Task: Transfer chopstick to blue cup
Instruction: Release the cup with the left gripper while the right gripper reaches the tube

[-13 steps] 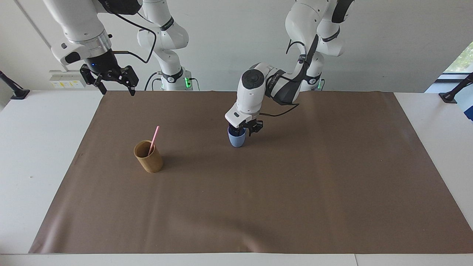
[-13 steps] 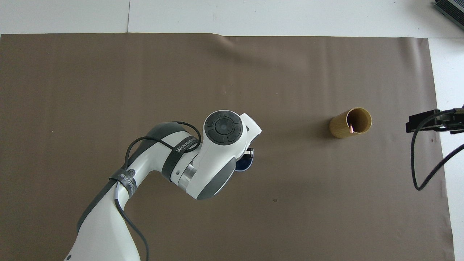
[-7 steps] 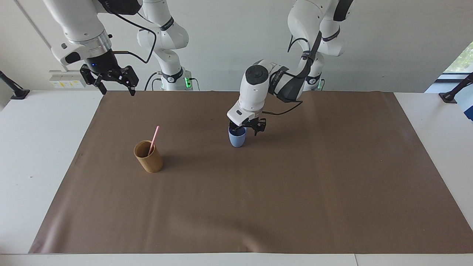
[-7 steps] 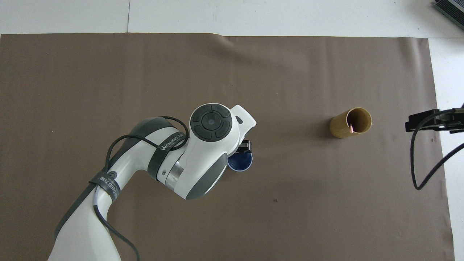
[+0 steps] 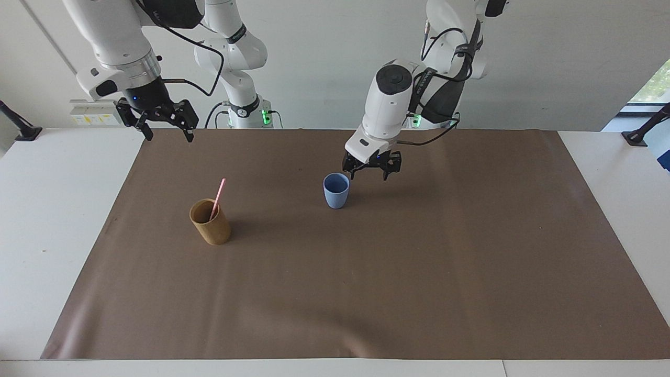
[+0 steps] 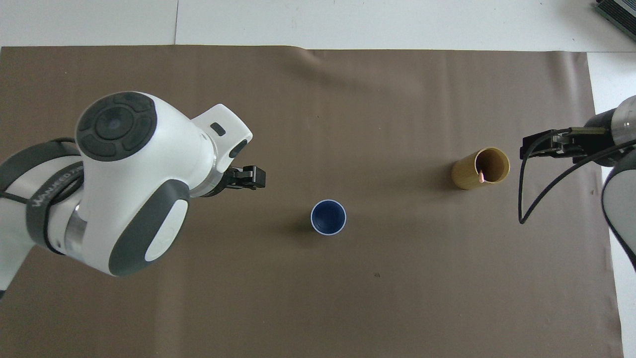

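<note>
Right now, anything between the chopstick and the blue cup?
Nothing visible. The chopstick leans in the brown cup; only bare mat lies between that and the blue cup. The left end effector is open, raised beside the blue cup; the right end effector, open, is moving toward the brown cup.

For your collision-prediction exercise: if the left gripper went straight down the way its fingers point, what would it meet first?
Probably the bare brown mat. The open left gripper hangs beside the blue cup, toward the left arm's end, apparently clear of its rim, though depth is uncertain.
</note>
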